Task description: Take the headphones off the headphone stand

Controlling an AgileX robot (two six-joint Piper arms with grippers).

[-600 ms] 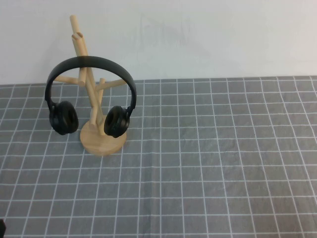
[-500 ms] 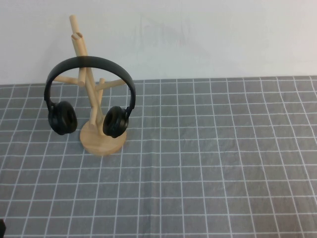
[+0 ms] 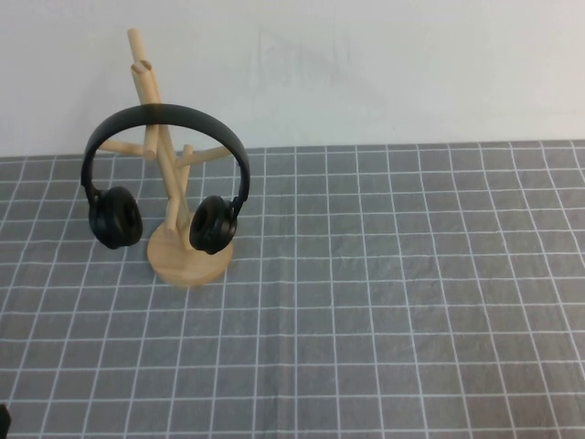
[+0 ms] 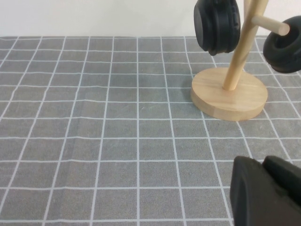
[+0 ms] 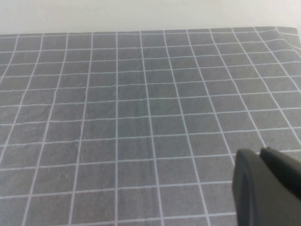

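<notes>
The black headphones [image 3: 164, 114] hang by their headband on the light wooden headphone stand [image 3: 187, 261] at the back left of the table. One ear cup hangs on each side of the slanted trunk. The left wrist view shows the stand's round base [image 4: 229, 96] and both ear cups [image 4: 217, 23] ahead of my left gripper [image 4: 263, 162]. That gripper is shut and empty, low over the mat and well short of the stand. My right gripper [image 5: 260, 153] is shut and empty over bare mat. Neither gripper shows in the high view.
A grey cloth mat with a white grid [image 3: 384, 302] covers the table, with a white wall [image 3: 366, 64] behind it. A small black part [image 3: 3, 419] sits at the near left corner of the high view.
The headphones have swung very slightly to the left on the stand. Nothing else has moved.
</notes>
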